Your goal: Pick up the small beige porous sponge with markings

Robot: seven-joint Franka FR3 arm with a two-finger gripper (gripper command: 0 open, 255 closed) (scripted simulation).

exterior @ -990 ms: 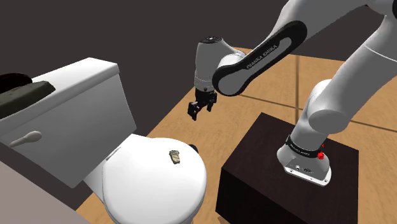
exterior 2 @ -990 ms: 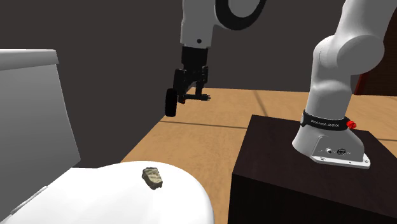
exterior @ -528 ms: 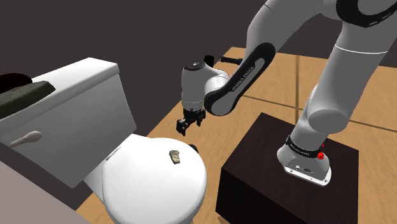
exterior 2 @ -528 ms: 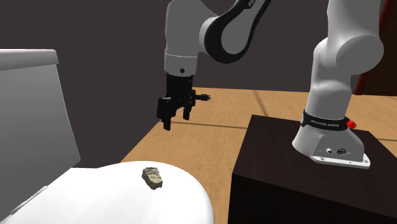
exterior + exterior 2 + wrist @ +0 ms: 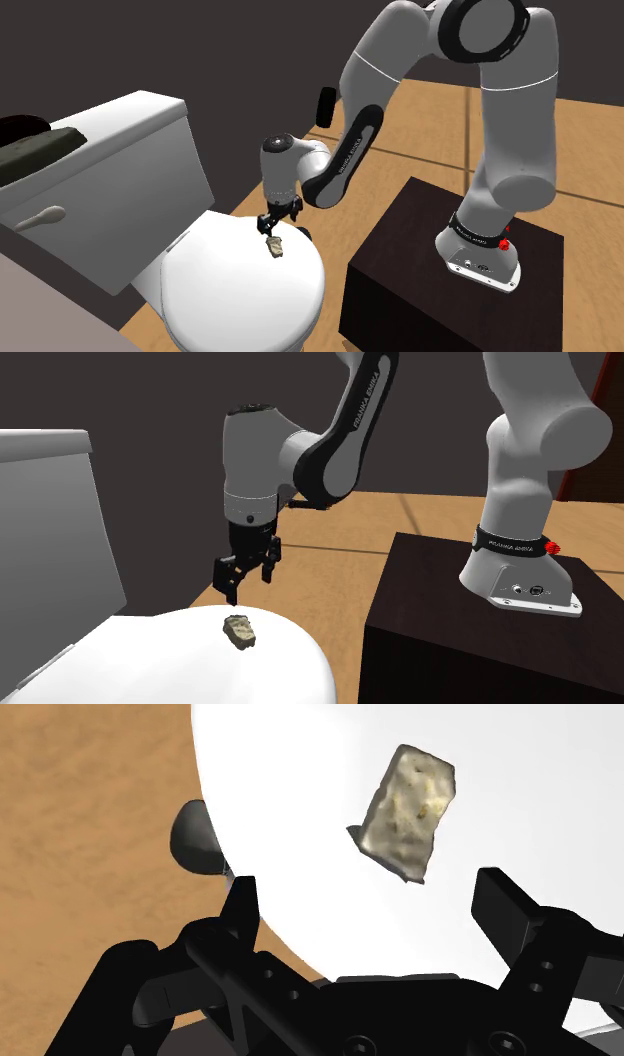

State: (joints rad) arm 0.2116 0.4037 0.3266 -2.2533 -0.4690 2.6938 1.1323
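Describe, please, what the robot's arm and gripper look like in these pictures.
The arm is built of rounded white links with dark joints. A black forearm band carries white lettering, partly readable as EMIKA. A black ring with white lettering circles the base, beside a small red button. The gripper is all black, with two blocky, square-tipped fingers.

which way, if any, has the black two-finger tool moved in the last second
Yes. In the shoulder view the black two-finger tool dropped leftward toward the white toilet lid, now open above the small beige porous sponge.
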